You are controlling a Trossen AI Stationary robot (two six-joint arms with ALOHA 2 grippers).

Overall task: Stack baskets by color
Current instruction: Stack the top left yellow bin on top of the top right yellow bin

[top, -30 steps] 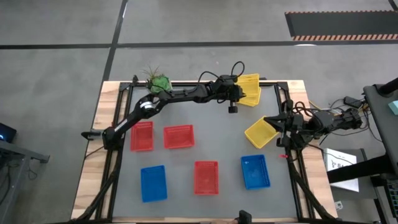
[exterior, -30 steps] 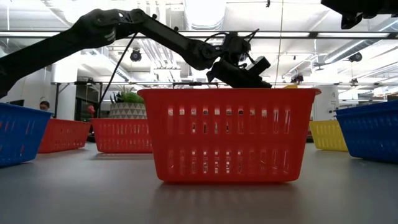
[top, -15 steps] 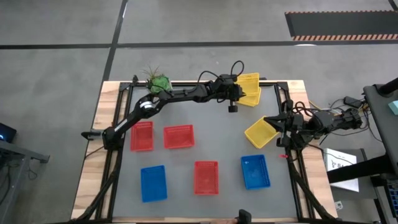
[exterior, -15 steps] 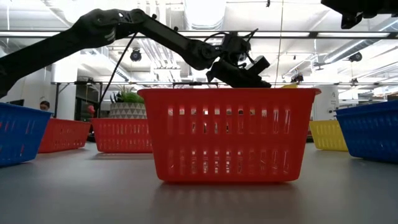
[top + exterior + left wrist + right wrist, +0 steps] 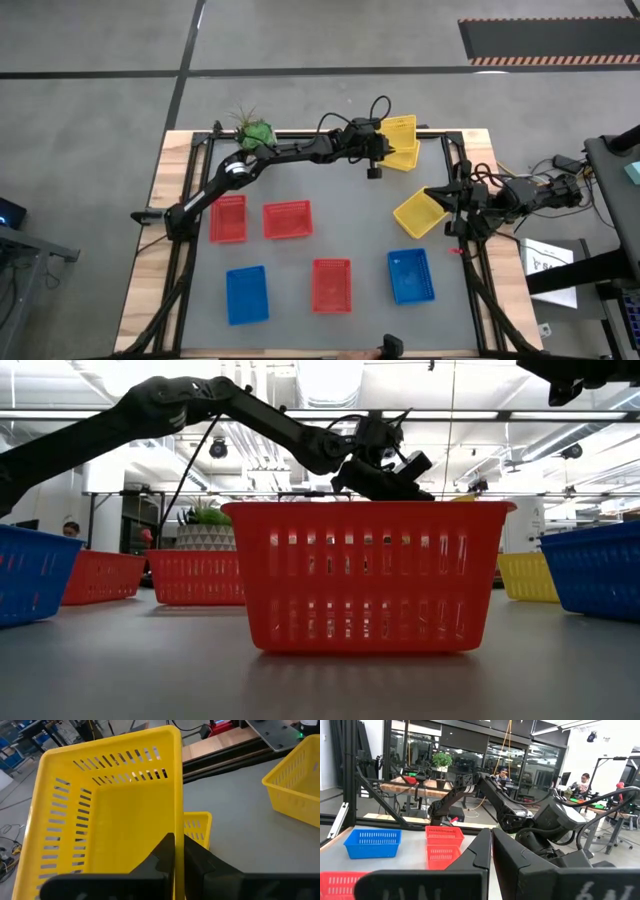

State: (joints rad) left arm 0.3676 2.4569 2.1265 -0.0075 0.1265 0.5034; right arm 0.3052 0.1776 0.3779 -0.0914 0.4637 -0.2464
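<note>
at the counter's (image 5: 360, 215) far edge, left hand (image 5: 383, 148) clamped on the rim of a yellow basket (image 5: 402, 130), held over a second yellow basket (image 5: 407, 158). right hand (image 5: 447, 200) closed at the right edge, beside the third yellow basket (image 5: 420, 213). red baskets (image 5: 288, 220) and blue baskets (image 5: 247, 294) lie singly, apart.

Eight baskets are showing from above: three red (image 5: 287, 220), two blue (image 5: 247, 294), three yellow (image 5: 420, 214), plus one plant (image 5: 254, 129) sitting upper left.
</note>
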